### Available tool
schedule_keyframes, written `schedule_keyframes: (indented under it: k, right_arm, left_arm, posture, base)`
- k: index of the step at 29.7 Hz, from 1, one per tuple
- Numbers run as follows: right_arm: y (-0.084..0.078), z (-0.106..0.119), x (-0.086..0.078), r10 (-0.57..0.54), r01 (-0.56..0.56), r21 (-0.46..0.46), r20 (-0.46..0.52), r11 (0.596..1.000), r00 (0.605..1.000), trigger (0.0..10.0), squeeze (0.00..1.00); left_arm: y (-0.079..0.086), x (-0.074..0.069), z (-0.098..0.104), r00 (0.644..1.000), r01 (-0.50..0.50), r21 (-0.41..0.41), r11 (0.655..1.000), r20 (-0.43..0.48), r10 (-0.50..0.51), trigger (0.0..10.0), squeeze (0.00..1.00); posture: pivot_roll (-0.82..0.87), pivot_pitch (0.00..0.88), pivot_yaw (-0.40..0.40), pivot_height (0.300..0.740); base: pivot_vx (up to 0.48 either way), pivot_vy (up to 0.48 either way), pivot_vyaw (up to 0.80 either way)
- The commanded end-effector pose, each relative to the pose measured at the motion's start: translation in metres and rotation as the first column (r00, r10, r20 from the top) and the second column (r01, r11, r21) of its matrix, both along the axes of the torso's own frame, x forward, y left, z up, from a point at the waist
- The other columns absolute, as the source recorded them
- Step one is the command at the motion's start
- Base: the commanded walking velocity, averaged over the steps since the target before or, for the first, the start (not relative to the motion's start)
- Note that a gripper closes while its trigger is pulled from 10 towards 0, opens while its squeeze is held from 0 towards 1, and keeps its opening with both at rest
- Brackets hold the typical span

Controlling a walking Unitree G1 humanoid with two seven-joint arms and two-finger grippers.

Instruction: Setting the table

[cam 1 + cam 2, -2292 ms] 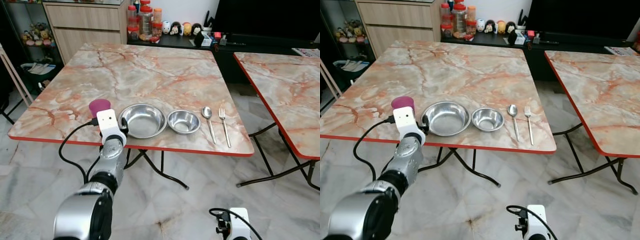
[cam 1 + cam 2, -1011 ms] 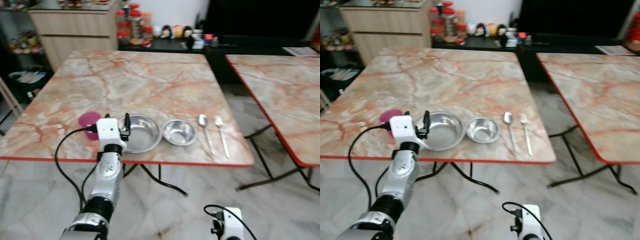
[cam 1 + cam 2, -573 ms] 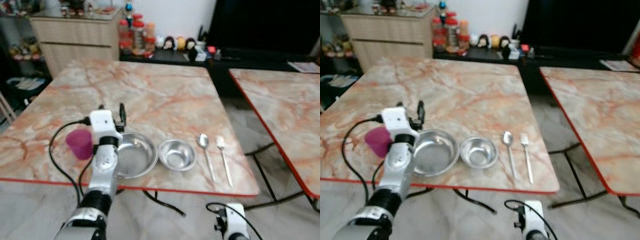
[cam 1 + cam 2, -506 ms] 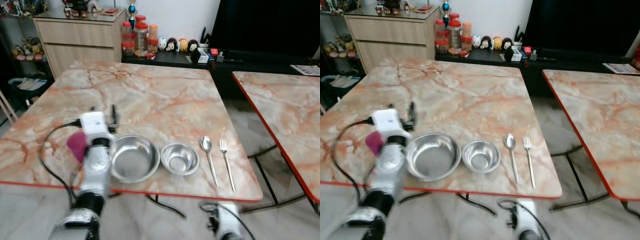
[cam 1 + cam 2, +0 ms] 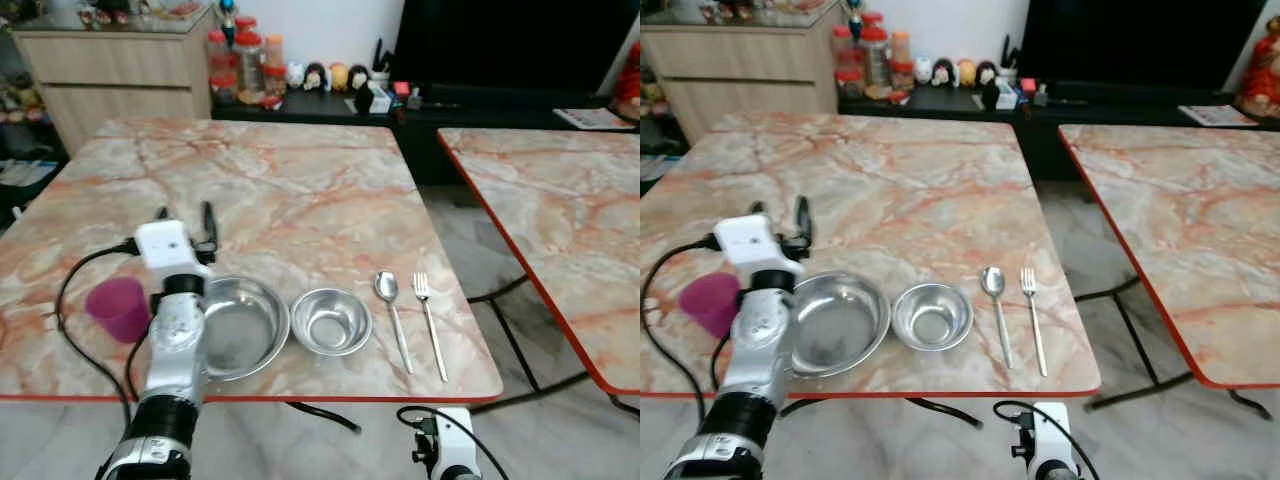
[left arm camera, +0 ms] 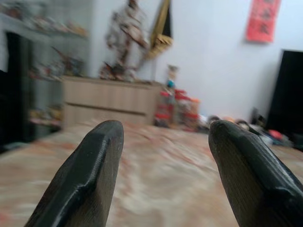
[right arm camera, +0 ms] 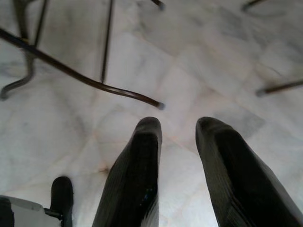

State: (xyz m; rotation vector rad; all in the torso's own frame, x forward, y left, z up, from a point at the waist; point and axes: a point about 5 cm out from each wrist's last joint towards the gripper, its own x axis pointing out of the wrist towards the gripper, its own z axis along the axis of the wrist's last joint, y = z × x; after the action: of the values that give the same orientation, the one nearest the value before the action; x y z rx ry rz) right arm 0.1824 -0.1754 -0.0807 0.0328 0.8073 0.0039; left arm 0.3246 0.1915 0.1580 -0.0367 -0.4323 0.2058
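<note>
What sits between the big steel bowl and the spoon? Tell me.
The small steel bowl sits between the big steel bowl and the spoon, seen in both eye views.

Home living/dining rm: marble-top tables (image 5: 300, 190), wood sideboard (image 5: 110, 75) w/ jars (image 5: 240, 65), TV (image 5: 500, 45).

The large bowl (image 5: 238, 325), small bowl (image 5: 331, 320), spoon (image 5: 392, 305) and fork (image 5: 430, 322) are shiny metal. The cup (image 5: 118, 308) looks like matt purple plastic. The table (image 5: 290, 190) has a smooth, marble-patterned top.
</note>
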Motion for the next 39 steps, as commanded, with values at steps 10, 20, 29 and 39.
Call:
schedule_keyframes:
  k: [10,20,29,39]
  right_arm:
    - [-0.002,0.000,0.000,-0.018,0.018,-0.002,-0.009,1.000,1.000,10.0,0.00]
    - [-0.007,-0.009,-0.021,-0.008,0.007,-0.023,-0.066,1.000,0.998,10.0,0.00]
    - [-0.015,-0.014,-0.036,-0.044,0.042,-0.033,-0.091,0.999,0.995,10.0,0.00]
    - [-0.016,-0.014,-0.037,-0.039,0.036,-0.036,-0.094,0.999,0.995,10.0,0.00]
  left_arm:
    - [0.040,-0.022,0.007,0.999,-0.013,-0.038,0.999,-0.049,0.011,10.0,0.00]
    - [0.062,-0.048,-0.008,0.990,-0.051,-0.059,0.997,-0.132,0.042,10.0,0.00]
    - [0.065,-0.075,-0.025,0.952,0.104,-0.175,0.979,-0.267,-0.149,10.0,0.00]
    - [0.112,-0.119,-0.041,0.929,0.094,-0.377,0.922,-0.299,-0.217,10.0,0.00]
  posture:
    - [0.06,0.000,-0.052,0.740]
    - [0.07,0.000,-0.053,0.740]
    - [0.07,0.000,-0.045,0.740]
    - [0.09,0.000,-0.049,0.740]
  base:
    - [0.000,0.000,0.00]
    - [0.000,0.000,0.00]
    - [0.000,0.000,0.00]
    - [0.000,0.000,0.00]
